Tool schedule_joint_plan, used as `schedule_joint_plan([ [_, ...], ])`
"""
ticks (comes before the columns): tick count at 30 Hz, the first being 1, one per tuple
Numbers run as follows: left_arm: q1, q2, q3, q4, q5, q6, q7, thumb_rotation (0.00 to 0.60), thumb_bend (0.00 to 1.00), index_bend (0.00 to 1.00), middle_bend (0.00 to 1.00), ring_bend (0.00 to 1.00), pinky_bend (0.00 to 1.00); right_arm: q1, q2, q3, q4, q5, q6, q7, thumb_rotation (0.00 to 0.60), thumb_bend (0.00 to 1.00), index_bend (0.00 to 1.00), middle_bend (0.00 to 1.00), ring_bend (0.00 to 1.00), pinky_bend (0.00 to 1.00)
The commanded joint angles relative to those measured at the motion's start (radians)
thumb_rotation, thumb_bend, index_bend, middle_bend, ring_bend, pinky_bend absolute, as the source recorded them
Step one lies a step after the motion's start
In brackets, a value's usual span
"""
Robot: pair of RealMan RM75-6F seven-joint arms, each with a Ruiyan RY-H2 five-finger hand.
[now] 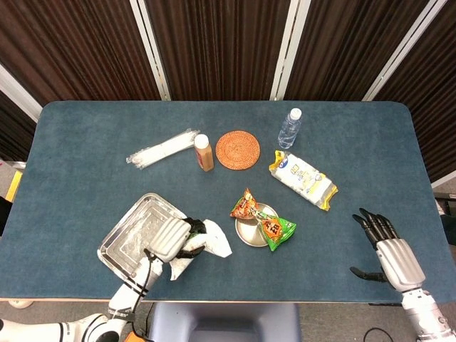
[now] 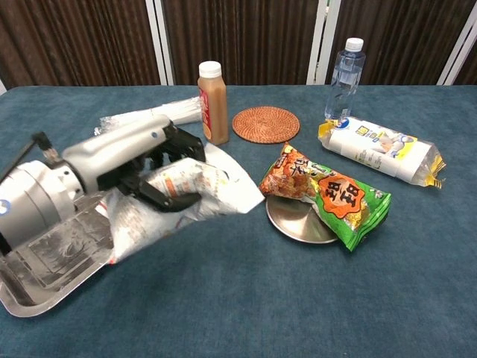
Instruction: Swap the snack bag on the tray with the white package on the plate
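Surface [image 1: 85, 142] blue, fills middle of head view. Tray [image 1: 132, 239] lower left in head view, skewed, lying flat. Left hand [image 1: 169, 241] grips white package [image 1: 206, 242], fingers [image 2: 175, 153] curled round its middle; package over tray's right edge, long axis lower left to upper right. Snack bag [image 1: 267, 222] lies on plate [image 1: 249, 235] at centre, long axis upper left to lower right. Right hand [image 1: 385, 249] lower right, fingers spread, holding nothing.
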Motion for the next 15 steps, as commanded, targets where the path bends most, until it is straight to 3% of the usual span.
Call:
schedule_joint_plan([
  [1,0.035,0.107,-0.007,-0.023,-0.004,0.04,0.007,0.6,0.41,0.7,0.63,0.53,0.71,-0.002,-0.002,-0.002,-0.004,-0.006,-0.001,-0.008,0.6,0.16,0.0,0.0,0.0,0.0],
  [7,0.043,0.139,-0.001,0.126,-0.032,0.003,-0.092,0.6,0.4,0.67,0.61,0.51,0.69,-0.009,-0.011,-0.01,-0.012,-0.025,-0.002,-0.04,0.6,0.16,0.0,0.0,0.0,0.0],
  [10,0.047,0.131,0.008,0.179,-0.048,-0.025,-0.15,0.6,0.39,0.59,0.54,0.48,0.65,-0.011,-0.013,-0.011,-0.016,-0.028,-0.004,-0.047,0.6,0.16,0.0,0.0,0.0,0.0],
  [12,0.047,0.134,0.015,0.183,-0.059,-0.044,-0.155,0.6,0.38,0.43,0.4,0.38,0.54,-0.012,-0.017,-0.008,-0.015,-0.024,-0.004,-0.054,0.6,0.16,0.0,0.0,0.0,0.0],
  [15,0.045,0.134,0.017,0.186,-0.076,-0.05,-0.108,0.6,0.36,0.15,0.12,0.13,0.33,-0.011,-0.021,-0.006,-0.015,-0.019,-0.013,-0.065,0.6,0.16,0.0,0.0,0.0,0.0],
])
